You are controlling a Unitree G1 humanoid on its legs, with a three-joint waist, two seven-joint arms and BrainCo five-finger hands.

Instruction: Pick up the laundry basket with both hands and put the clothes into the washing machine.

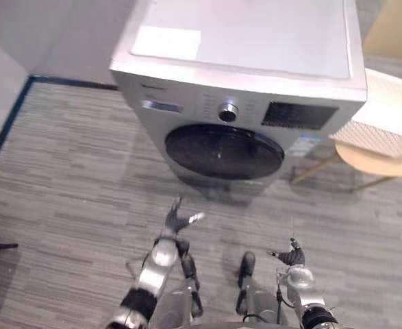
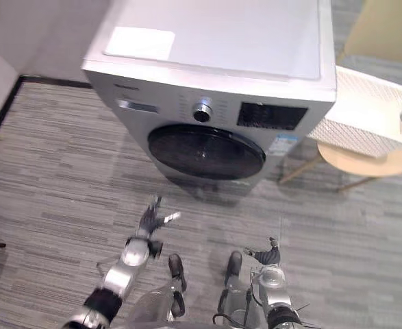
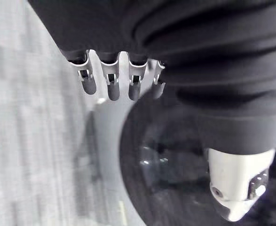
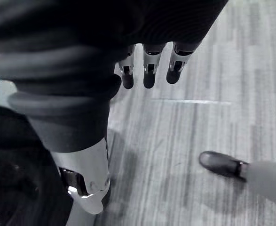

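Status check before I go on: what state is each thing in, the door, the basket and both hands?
Washing machine door: shut.
Laundry basket: upright on the round stool, not yet picked up; I cannot tell what is inside.
Left hand: open, empty, low in front of the door.
Right hand: open, empty.

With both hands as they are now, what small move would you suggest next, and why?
Probably turn right toward the laundry basket, which sits on a round table beside the washing machine. The left hand and right hand are open and empty, low before the closed door, far from the basket.
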